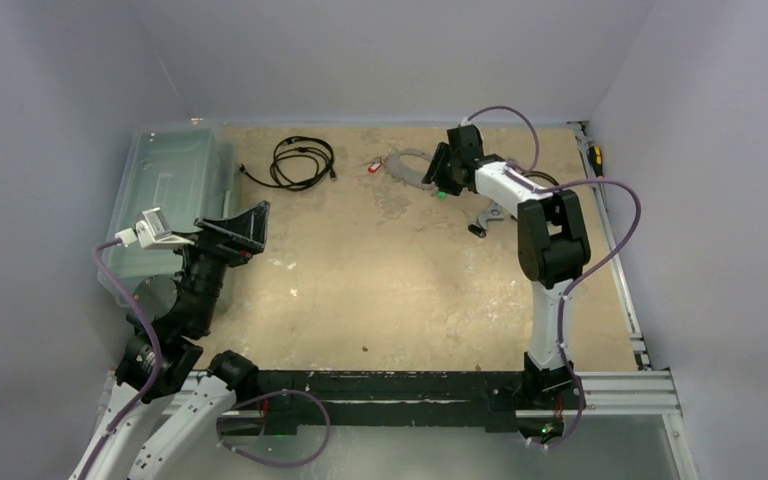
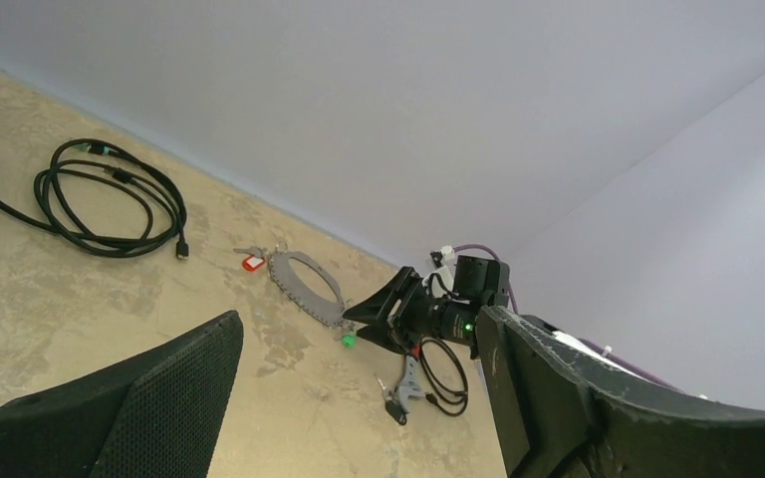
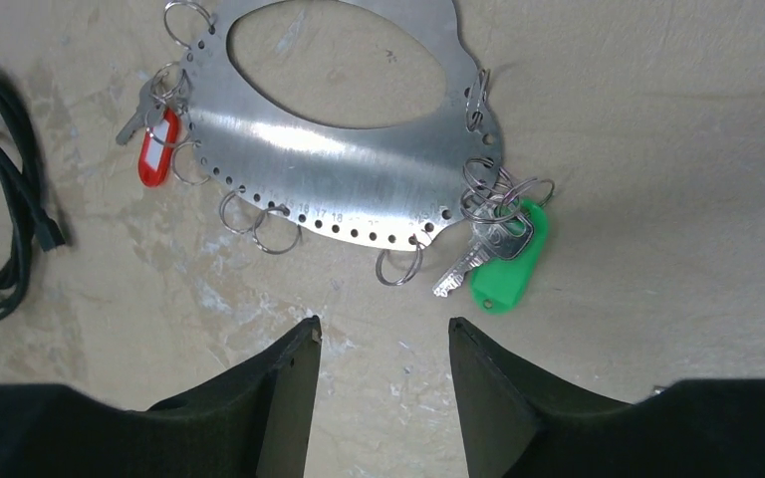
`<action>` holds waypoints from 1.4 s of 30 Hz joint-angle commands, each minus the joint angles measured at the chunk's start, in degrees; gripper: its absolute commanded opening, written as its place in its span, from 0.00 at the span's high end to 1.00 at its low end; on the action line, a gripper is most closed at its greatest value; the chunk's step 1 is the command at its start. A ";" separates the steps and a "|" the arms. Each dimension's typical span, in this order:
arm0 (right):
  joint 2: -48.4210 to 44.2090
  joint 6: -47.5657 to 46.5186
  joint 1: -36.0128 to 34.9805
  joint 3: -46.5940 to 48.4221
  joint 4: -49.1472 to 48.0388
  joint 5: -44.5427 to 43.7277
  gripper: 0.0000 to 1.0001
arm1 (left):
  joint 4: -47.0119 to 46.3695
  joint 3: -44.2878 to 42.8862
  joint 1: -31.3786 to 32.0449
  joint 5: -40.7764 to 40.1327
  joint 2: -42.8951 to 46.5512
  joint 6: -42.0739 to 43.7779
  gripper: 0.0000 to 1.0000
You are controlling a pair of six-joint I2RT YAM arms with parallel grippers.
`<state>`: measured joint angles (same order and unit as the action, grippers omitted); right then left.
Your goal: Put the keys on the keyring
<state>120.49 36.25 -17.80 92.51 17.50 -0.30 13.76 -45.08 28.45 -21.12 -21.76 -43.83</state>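
The keyring (image 3: 339, 169) is a flat grey metal hoop with small split rings along its edge, lying on the table at the back (image 1: 407, 165). A key with a red tag (image 3: 156, 149) hangs at its left side. A key with a green tag (image 3: 506, 261) is hooked at its right side. My right gripper (image 3: 383, 334) hovers just short of the hoop's near edge, open, with bare table between its fingers. A black-headed key (image 2: 395, 408) lies apart from the hoop. My left gripper (image 1: 245, 225) is raised at the far left, open and holding nothing.
A coiled black cable (image 1: 302, 160) lies left of the keyring. A grey wrench (image 1: 490, 215) and a small cable loop (image 2: 448, 373) lie under the right arm. A clear plastic bin (image 1: 165, 190) stands along the left wall, beside the left arm.
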 commanded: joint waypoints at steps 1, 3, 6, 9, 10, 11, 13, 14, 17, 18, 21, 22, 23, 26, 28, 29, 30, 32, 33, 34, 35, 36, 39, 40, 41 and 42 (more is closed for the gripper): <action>-0.58 8.37 -0.47 -2.82 -10.50 1.72 0.46 | -2.84 0.85 -0.50 1.42 0.49 1.36 0.14; 0.80 9.50 -0.45 -1.86 -11.17 3.17 0.46 | -2.94 0.87 -0.50 1.75 0.49 1.32 0.14; 2.07 10.66 -0.43 -0.98 -11.62 3.60 0.46 | -3.04 0.91 -0.50 2.05 0.49 1.38 0.14; 2.06 12.00 -0.47 -1.98 -13.12 3.46 0.48 | -3.12 0.96 -0.50 2.10 0.34 1.38 0.14; 2.10 12.52 -0.39 -2.06 -13.40 2.96 0.48 | -3.10 0.89 -0.50 2.20 0.24 1.34 0.14; 2.33 12.61 -0.39 -2.00 -13.37 2.41 0.49 | -3.15 0.95 -0.54 2.30 0.16 1.36 0.14; 3.33 12.62 -0.36 -1.40 -13.15 2.13 0.50 | -3.29 0.96 -0.50 2.61 -0.01 1.46 0.14; 3.98 12.62 -0.39 -0.86 -12.58 2.05 0.50 | -3.30 0.96 -0.50 2.70 -0.04 1.41 0.14; 4.68 12.57 -0.35 -0.46 -11.58 1.34 0.51 | -3.30 1.03 -0.50 2.76 -0.04 1.60 0.14; 4.32 12.61 -0.39 -1.10 -11.83 1.01 0.51 | -3.30 1.03 -0.52 2.76 -0.05 1.64 0.14; 2.52 12.71 -0.39 -3.64 -13.30 0.51 0.51 | -3.28 1.04 -0.50 2.76 -0.04 1.73 0.14; 1.90 12.63 -0.37 -4.18 -13.29 0.48 0.51 | -3.36 1.03 -0.50 2.83 -0.12 1.73 0.14; 1.25 12.55 -0.37 -4.77 -13.44 -0.29 0.51 | -3.38 1.05 -0.50 2.84 -0.12 1.68 0.14; -1.05 12.29 -0.24 -6.75 -14.04 -2.02 0.50 | -3.39 1.00 -0.50 2.93 -0.14 1.84 0.14; -3.27 11.98 -0.20 -8.46 -14.83 -2.77 0.49 | -3.34 1.04 -0.50 2.89 -0.13 1.89 0.14; -4.12 11.78 -0.20 -8.89 -14.67 -3.25 0.49 | -3.32 1.05 -0.50 2.93 -0.13 1.91 0.14; -4.87 11.68 -0.21 -9.28 -14.53 -3.57 0.49 | -3.30 1.05 -0.50 2.93 -0.13 1.93 0.14; -6.14 11.38 -0.22 -10.23 -15.01 -3.66 0.48 | -3.30 1.04 -0.54 2.87 -0.13 1.98 0.14; -6.67 11.12 -0.22 -10.64 -15.15 -3.70 0.48 | -3.29 0.99 -0.54 2.86 -0.13 2.00 0.14; -7.15 10.74 -0.22 -10.94 -15.14 -3.91 0.48 | -3.28 1.02 -0.50 2.85 -0.05 2.06 0.14; -7.57 10.28 -0.22 -11.37 -15.31 -4.19 0.48 | -3.30 1.04 -0.51 2.84 -0.04 2.08 0.14; -7.85 9.69 -0.22 -11.79 -15.82 -4.34 0.49 | -3.30 1.05 -0.50 2.84 -0.04 2.09 0.14; -6.86 7.65 -0.19 -11.39 -16.32 -3.94 0.51 | -3.27 1.05 -0.50 2.76 -0.04 2.17 0.14; -5.84 7.15 -0.21 -10.74 -15.73 -3.76 0.52 | -3.30 1.04 -0.50 2.76 -0.10 2.16 0.14; -5.15 6.43 -0.21 -10.01 -15.36 -3.75 0.54 | -3.30 1.05 -0.50 2.71 -0.12 2.17 0.14; -4.50 5.76 -0.22 -9.37 -15.20 -3.59 0.56 | -3.30 1.12 -0.55 2.67 -0.17 2.23 0.14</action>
<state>114.24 45.54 -17.98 81.45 2.50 -2.63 12.82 -44.23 28.38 -19.00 -21.69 -42.81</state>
